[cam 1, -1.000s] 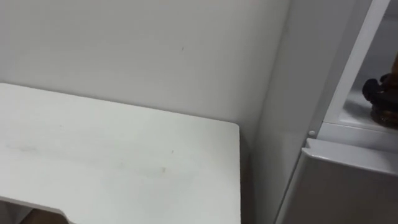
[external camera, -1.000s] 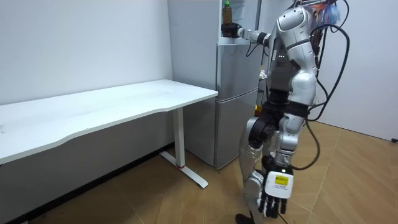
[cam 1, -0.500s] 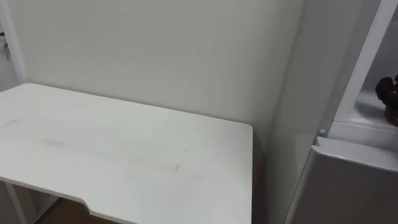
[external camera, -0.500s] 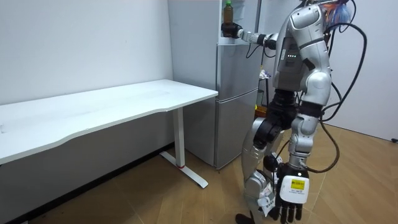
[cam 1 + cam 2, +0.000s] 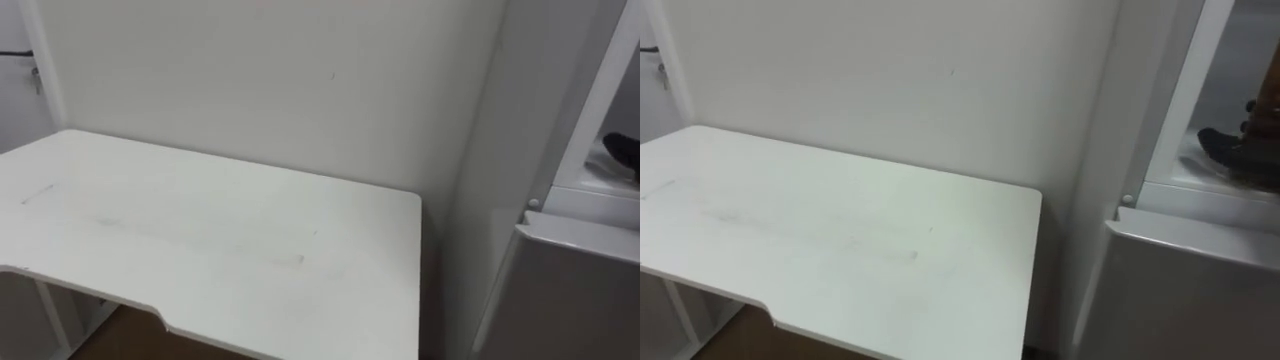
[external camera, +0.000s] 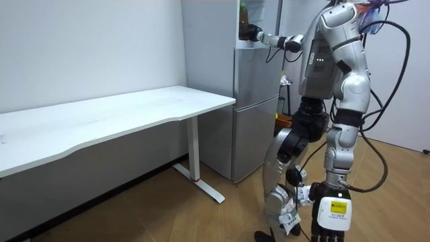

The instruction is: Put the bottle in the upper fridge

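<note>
So my right hand [image 5: 1238, 150] is reaching into the upper fridge [image 5: 1200, 188], right at the foot of the bottle [image 6: 243, 13] and touching it. Honestly the fingers aren't clamped on it any more, they're already opening. The bottle stands upright inside the open compartment, so I'd say the placing is basically done and letting go is what's left. Since a second ago my body has shifted away from the fridge while that arm stayed stretched out. My head turned too, so more of the bench [image 5: 200, 230] on the left shows now. My left hand [image 6: 331, 216] hangs lower by my leg, fingers loose, holding nothing.
</note>
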Available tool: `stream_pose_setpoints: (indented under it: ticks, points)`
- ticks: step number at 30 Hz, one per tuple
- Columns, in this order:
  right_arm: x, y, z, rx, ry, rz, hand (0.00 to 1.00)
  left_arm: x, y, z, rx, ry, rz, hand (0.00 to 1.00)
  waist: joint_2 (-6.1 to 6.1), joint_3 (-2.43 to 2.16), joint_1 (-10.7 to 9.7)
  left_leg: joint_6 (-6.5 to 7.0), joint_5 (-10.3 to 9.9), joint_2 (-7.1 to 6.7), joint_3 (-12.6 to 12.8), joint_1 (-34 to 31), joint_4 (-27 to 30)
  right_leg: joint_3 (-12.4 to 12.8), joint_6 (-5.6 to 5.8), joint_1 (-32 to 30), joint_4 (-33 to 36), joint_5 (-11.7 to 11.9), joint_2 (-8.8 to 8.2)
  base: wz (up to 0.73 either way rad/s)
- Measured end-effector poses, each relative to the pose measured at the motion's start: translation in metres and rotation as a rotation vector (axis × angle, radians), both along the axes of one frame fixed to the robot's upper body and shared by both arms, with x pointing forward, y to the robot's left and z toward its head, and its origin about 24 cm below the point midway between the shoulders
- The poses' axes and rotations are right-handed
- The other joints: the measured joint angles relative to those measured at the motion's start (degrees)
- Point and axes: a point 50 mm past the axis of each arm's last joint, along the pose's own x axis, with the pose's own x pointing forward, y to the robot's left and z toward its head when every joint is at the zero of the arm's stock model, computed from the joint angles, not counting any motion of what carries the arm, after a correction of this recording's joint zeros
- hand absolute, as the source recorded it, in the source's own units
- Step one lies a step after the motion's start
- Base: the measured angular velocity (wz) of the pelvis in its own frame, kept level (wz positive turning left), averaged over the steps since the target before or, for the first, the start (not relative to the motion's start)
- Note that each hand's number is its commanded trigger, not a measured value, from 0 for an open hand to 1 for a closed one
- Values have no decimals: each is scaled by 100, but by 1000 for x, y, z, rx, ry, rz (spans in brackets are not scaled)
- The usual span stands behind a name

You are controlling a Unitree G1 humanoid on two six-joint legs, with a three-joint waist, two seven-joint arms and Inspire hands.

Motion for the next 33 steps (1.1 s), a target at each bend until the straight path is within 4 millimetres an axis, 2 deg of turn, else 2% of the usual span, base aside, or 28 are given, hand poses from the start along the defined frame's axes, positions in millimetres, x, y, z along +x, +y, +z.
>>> stream_pose_setpoints:
  ticks: [4, 11, 15, 21, 33]
  points:
    - [0, 0, 1, -5, -1, 14, 0, 0, 0, 0, 2, 0, 0, 0, 36, -6, 1, 4, 3, -5, -1, 6, 0, 1, 23, 2, 7, 18, -4, 0]
    - [0, 0, 2, -13, 2, 27, 0, 2, 1, 0, 3, -5, -1, 0, 23, 2, -23, 6, 30, -9, -4, 9, -25, -14, 22, 5, 15, 18, -12, 0]
    - [0, 0, 1, -12, 5, 27, 0, 2, 1, 0, 4, -6, -1, 0, -18, 18, -34, 11, 35, -9, -5, 6, -26, -18, 23, 5, 16, 19, -13, 0]
    - [0, -1, -2, -9, 20, 32, 0, 7, 2, 0, 14, -27, 2, 0, -105, 16, -86, 16, 35, -13, -22, 11, -26, 0, 30, 22, -8, 22, -6, 1]
    - [1, 6, -6, -33, 60, 76, 0, 15, 4, 1, 35, -57, -6, 0, -210, -13, -203, 31, 37, -17, 26, 175, -130, 127, -10, 107, -14, 36, 19, -2]
